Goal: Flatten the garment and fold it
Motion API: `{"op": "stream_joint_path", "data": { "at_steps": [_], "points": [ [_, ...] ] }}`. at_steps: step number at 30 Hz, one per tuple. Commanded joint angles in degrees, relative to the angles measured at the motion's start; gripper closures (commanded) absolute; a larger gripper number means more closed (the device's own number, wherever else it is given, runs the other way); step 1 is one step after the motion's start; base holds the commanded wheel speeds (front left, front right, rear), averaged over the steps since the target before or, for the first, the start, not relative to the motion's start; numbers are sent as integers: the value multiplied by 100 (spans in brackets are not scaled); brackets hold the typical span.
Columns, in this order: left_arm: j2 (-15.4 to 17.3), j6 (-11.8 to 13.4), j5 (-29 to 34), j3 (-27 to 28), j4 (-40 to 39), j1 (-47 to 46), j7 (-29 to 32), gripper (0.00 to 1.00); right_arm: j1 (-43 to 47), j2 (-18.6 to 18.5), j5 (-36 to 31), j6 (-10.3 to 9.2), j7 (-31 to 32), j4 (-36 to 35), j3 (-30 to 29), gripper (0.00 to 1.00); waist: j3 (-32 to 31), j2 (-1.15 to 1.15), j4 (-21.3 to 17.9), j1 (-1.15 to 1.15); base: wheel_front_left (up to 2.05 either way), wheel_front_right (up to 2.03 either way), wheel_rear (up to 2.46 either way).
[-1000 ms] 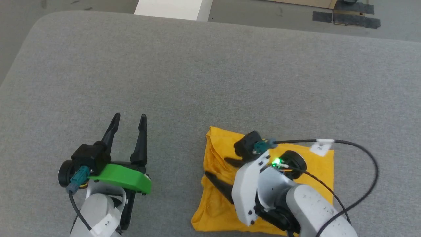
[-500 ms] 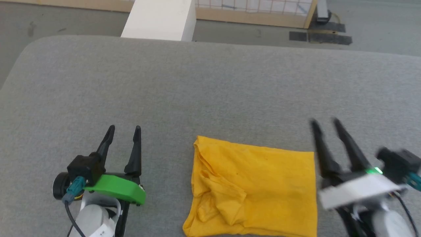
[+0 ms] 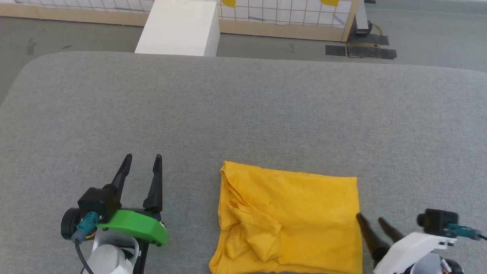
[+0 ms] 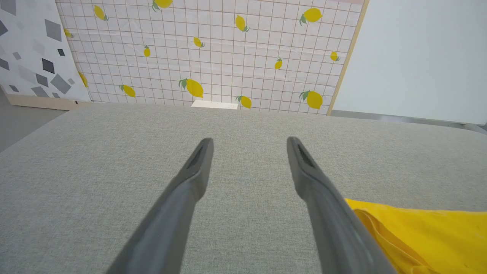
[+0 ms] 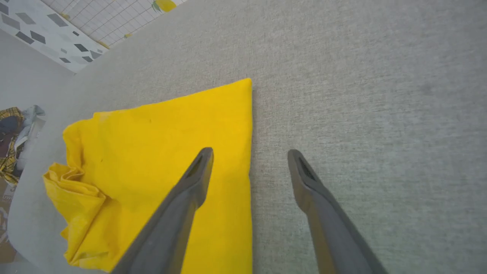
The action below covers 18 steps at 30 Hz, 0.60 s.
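One yellow garment [image 3: 296, 217] lies folded in a rough rectangle on the grey table [image 3: 243, 114] at 6 o'clock in the head view, long axis running 9 to 3, crumpled folds at its 9 o'clock end. Two grippers flank it, both parted and empty: the left gripper [image 3: 142, 156] at 8 o'clock pointing to 12, the right gripper [image 3: 370, 217] at 4 o'clock pointing to 11

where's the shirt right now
In the head view the shirt lies folded on the table, low and right of centre, between the left gripper and the right gripper, which is at its right edge.
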Motion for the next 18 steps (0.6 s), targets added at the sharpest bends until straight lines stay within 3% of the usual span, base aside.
{"op": "stream_joint_path", "data": {
  "at_steps": [1, 11, 12, 13, 14, 15, 16, 18],
  "points": [
    [26, -40, -40, -20, 10, 17, -27, 0, 3, 5, -76, -8, 162, 63, 35, 0, 14, 0, 41, 0, 0, 0, 0],
    [1, -40, -74, -100, 30, -90, -27, 0, -400, 5, -412, -8, 1359, 381, 396, 0, 171, 0, 232, 0, 0, 0, 0],
    [-3, -40, -75, -108, 37, -100, -27, 0, -437, 5, -410, -8, 1419, 398, 434, 6, 181, 0, 248, 0, 0, 0, 0],
    [-6, -40, -76, -113, 42, -106, -27, 0, -463, 5, -409, -8, 1442, 404, 450, 42, 188, 0, 260, 0, 0, 0, 0],
    [-10, -40, -79, -116, 46, -114, -27, 0, -486, 5, -403, -8, 1459, 410, 458, 69, 197, 0, 273, 0, 0, 0, 0],
    [-13, -40, -81, -118, 49, -118, -27, 0, -500, 5, -403, -8, 1470, 413, 467, 90, 204, 0, 281, 0, 0, 0, 0],
    [-16, -40, -82, -115, 51, -121, -27, 0, -518, 5, -419, -8, 1465, 396, 475, 100, 211, 0, 285, 0, 0, 0, 0],
    [-19, -40, -83, -94, 52, -116, -27, 0, -561, 5, -532, -8, 1444, 313, 497, 100, 216, 0, 269, 0, 0, 0, 0]
  ]
}}
